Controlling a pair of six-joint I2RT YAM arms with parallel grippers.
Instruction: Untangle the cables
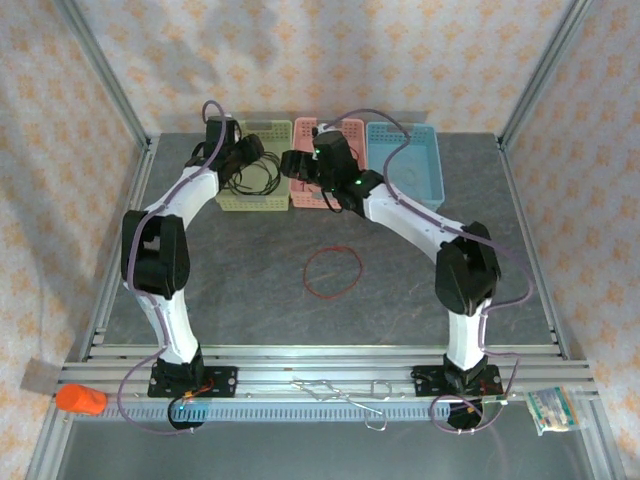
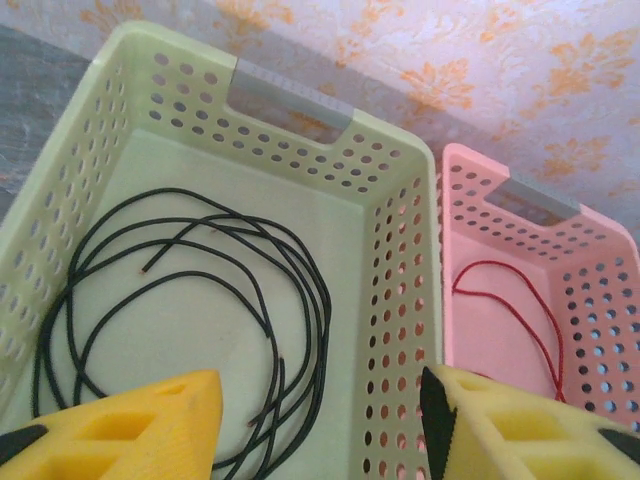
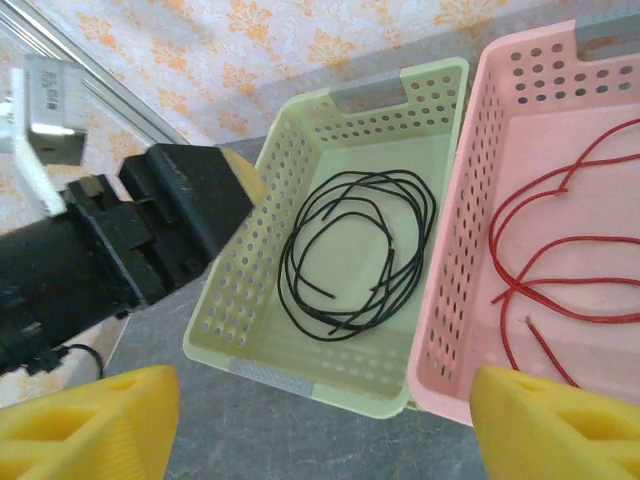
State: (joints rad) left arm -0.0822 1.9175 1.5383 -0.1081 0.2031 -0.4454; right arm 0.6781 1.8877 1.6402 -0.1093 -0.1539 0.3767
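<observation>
Black cable [image 2: 322, 300] coiled in the green basket [image 2: 395, 260] could catch the left jaws; these and the right jaws gape empty.

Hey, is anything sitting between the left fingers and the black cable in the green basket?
Nothing visible does. The black cable lies alone in the green basket, just beyond the open left fingers.

Grey table [image 1: 200, 260]: green basket [image 1: 255, 204], pink basket [image 1: 345, 124], blue basket [image 1: 432, 165] along far edge; red loop [image 1: 306, 272], probably cable, mid-table.
</observation>
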